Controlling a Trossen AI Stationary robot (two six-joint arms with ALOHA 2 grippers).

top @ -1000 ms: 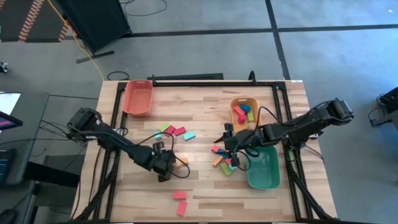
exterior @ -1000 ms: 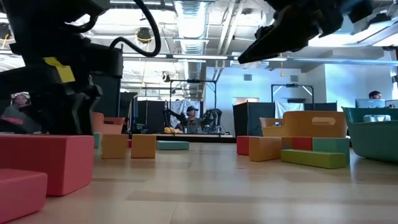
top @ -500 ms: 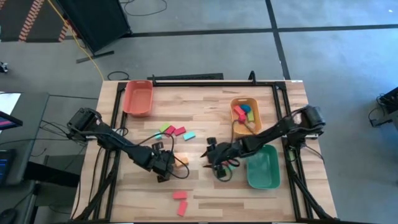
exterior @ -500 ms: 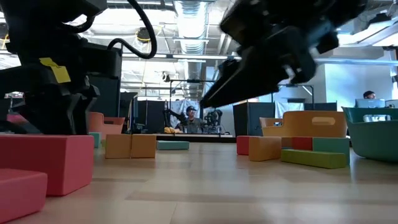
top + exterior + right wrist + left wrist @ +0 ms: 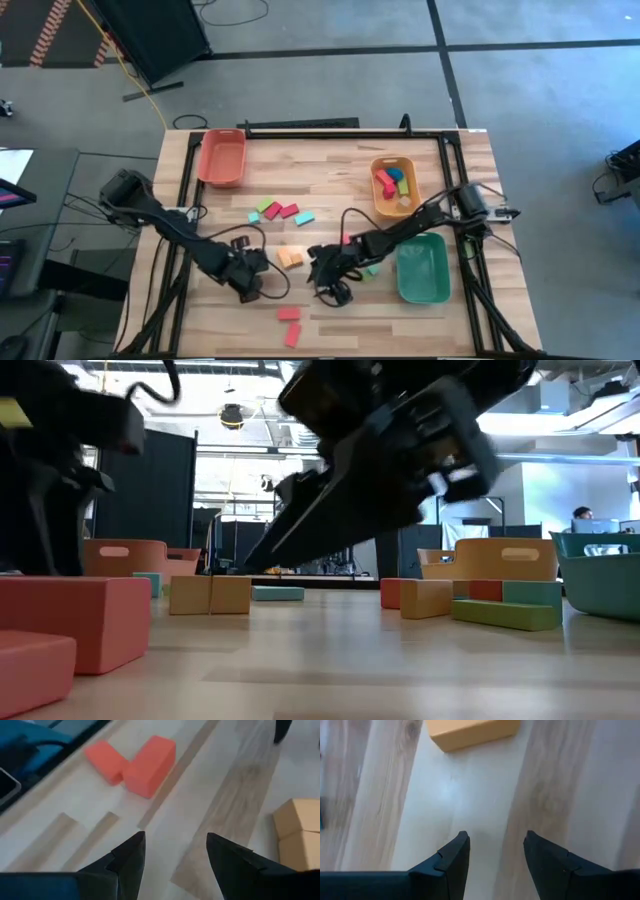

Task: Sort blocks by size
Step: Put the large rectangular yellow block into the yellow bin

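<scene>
- Bench (image 5: 330, 160): the orange tray (image 5: 393, 186) at 2 o'clock holds several blocks, red, green and teal. The green tray (image 5: 424, 270) at 4 o'clock and the red-orange tray (image 5: 222, 157) at 11 o'clock look empty from above.
- Loose blocks: a mixed cluster (image 5: 281, 212) just left of centre, an orange pair (image 5: 290, 257) at centre, a few (image 5: 371, 268) beside the green tray partly hidden by the right arm, and two red blocks (image 5: 289, 326) at 6 o'clock.
- Right gripper (image 5: 330, 282): low over bare wood between the orange pair and the two red blocks, fingers (image 5: 131, 855) spread, nothing between them.
- Left gripper (image 5: 246, 283): at 7 o'clock, just left of the orange pair, fingers (image 5: 452, 857) parted and empty.
- Judgement: sorting is early. One tray partly filled, most blocks unsorted.
</scene>
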